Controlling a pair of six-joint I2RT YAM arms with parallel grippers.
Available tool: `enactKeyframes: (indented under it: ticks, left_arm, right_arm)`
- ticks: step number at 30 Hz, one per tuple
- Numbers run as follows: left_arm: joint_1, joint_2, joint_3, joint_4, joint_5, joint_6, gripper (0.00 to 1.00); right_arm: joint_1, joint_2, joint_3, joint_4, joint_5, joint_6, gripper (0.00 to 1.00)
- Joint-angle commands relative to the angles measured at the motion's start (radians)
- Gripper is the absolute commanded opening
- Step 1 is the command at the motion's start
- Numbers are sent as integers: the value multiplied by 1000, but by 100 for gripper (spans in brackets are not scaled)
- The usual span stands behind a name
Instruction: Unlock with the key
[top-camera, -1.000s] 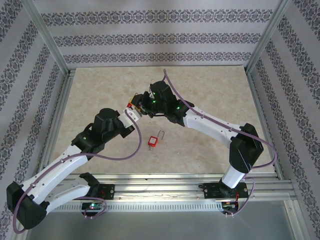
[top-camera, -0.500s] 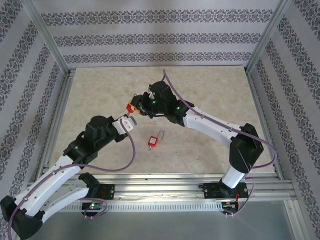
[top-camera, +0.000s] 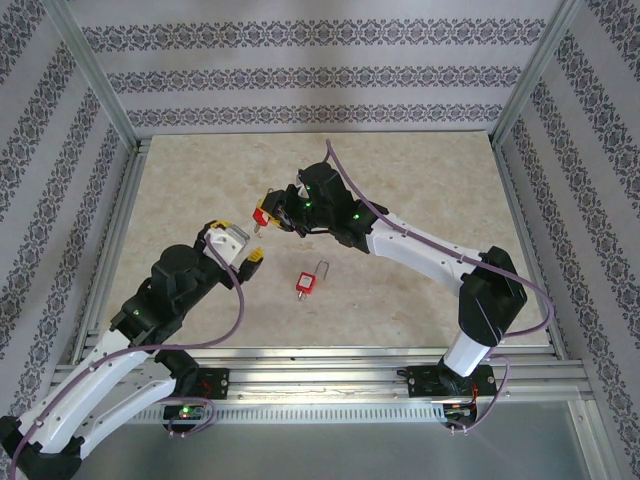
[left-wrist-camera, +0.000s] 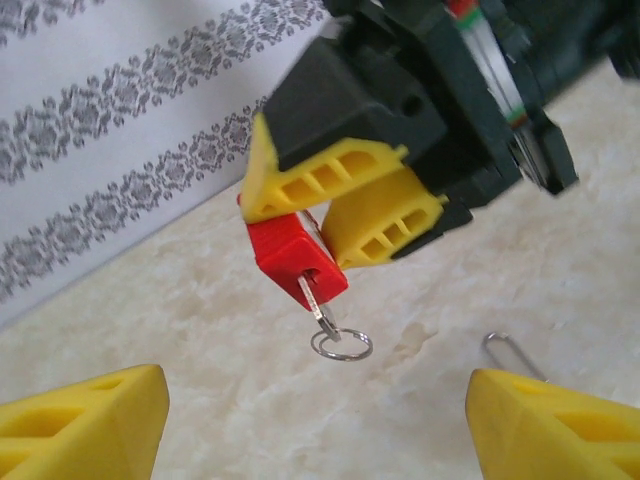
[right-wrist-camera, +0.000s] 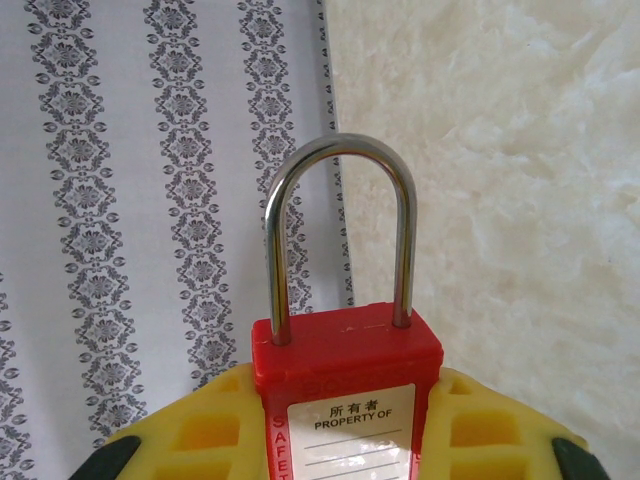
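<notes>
And there was the right gripper (top-camera: 270, 213), clamped firmly on the red padlock (right-wrist-camera: 345, 370) and holding it up off the table (top-camera: 420, 180). From its wrist camera, the yellow fingers (right-wrist-camera: 215, 430) pressed the lock body from 9 and 3 o'clock. The steel shackle (right-wrist-camera: 340, 160) arched up toward 12, both of its legs running down into the red body. A white label on the lock's face read "PROPERTY OF".

Over to the left wrist camera: the key (left-wrist-camera: 312, 297) sat in the underside of the padlock, poking out toward 5 o'clock, with a small key ring (left-wrist-camera: 341, 345) dangling from its end. Nothing was touching that key.

The left gripper (top-camera: 236, 243) stood wide open, its yellow fingertips (left-wrist-camera: 90, 425) spread to the bottom corners of its own view with only bare table between them. It was well apart from the lock. In the overhead view it sat at about 7 o'clock from the held padlock, pointed up toward it.

A second padlock (top-camera: 306, 283), also red, lay flat on the table at about 5 o'clock from the held one. Its shackle pointed toward 1 o'clock, and neither arm was on it.
</notes>
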Motion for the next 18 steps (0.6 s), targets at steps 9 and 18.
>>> enactKeyframes:
  ticks: [9, 18]
  left_arm:
    - [120, 53, -65, 190, 253, -772, 74]
    - [151, 48, -170, 382, 267, -838, 62]
  right_arm:
    - [-7, -23, 0, 29, -12, -17, 0]
    - [2, -49, -16, 30, 5, -5, 0]
